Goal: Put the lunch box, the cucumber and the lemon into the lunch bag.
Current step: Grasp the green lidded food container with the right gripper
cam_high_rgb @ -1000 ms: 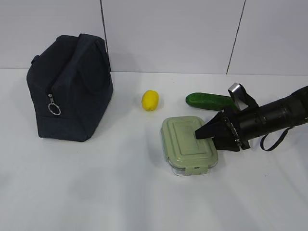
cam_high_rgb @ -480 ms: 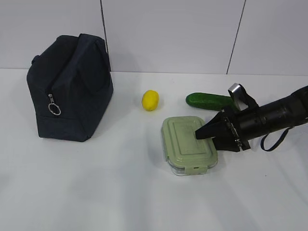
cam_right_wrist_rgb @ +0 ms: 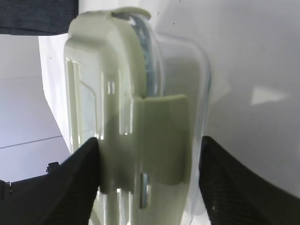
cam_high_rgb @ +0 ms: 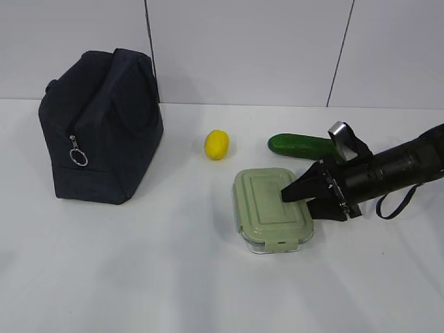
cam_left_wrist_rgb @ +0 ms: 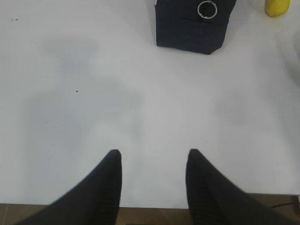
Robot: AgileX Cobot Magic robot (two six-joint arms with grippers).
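Right wrist view looks along the lunch box, with one black finger on each side of its right end, spread apart and not squeezing it yet. From outside, the right fingers reach in from the right, so this arm is the near one. The box's long side runs away from the camera. The left fingers are apart over bare table, holding nothing. There is one lunch box, one cucumber, one lemon and one lunch bag, standing well to the left.
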